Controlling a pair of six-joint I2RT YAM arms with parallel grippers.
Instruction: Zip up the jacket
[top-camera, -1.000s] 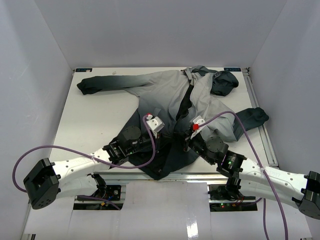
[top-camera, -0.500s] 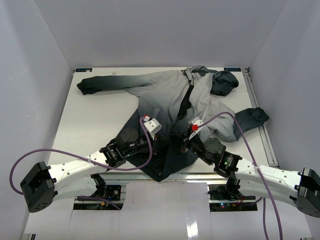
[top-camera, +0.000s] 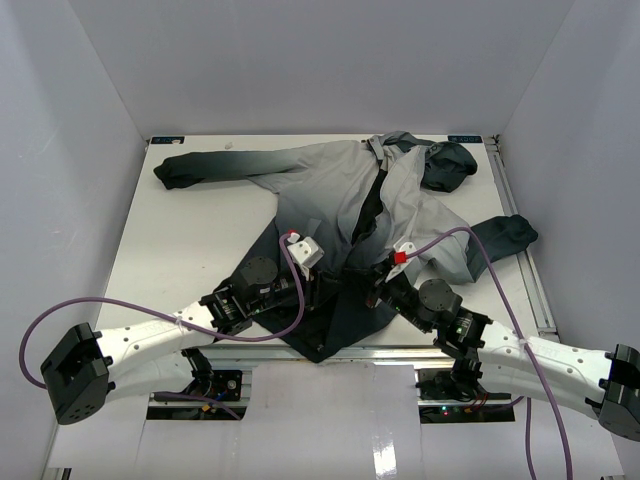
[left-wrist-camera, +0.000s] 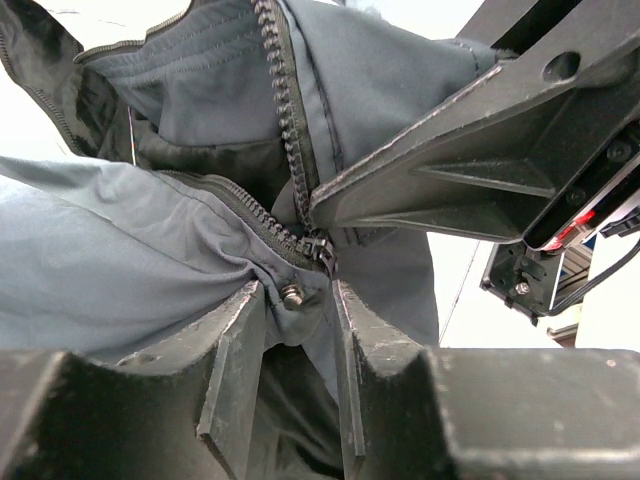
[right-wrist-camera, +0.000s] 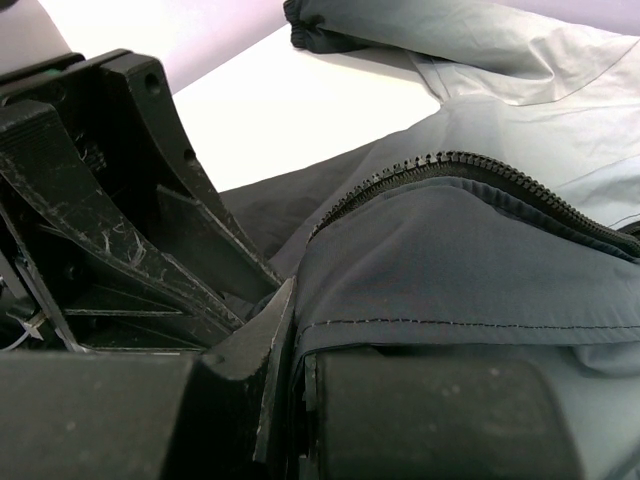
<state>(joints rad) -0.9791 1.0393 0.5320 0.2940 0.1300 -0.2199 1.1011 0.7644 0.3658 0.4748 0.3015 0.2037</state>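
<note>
The jacket (top-camera: 335, 180) lies spread on the table, light grey with a dark hem toward me. Its front zipper (left-wrist-camera: 283, 110) is parted, and the two rows of teeth meet at the slider (left-wrist-camera: 325, 256). My left gripper (left-wrist-camera: 297, 300) stands just below the slider with its jaws apart. A fold of hem cloth with a metal snap (left-wrist-camera: 291, 293) hangs loosely between them. Facing it across the hem (top-camera: 330, 320), my right gripper (right-wrist-camera: 298, 345) is shut on the jacket's dark front edge (right-wrist-camera: 450, 270). Both grippers sit close together at the hem, left gripper (top-camera: 328, 285) and right gripper (top-camera: 372, 290).
White table (top-camera: 190, 240) inside white walls, with a metal rail (top-camera: 522, 235) along its right edge. One sleeve (top-camera: 195, 168) reaches to the far left, the other (top-camera: 500, 232) to the right, and the hood (top-camera: 448, 165) lies at the back. Purple cables (top-camera: 120, 298) loop off both wrists.
My left jaws have spread apart and loosened off the hem cloth. My right wrist has shifted slightly right and toward me, still clamped on the jacket.
</note>
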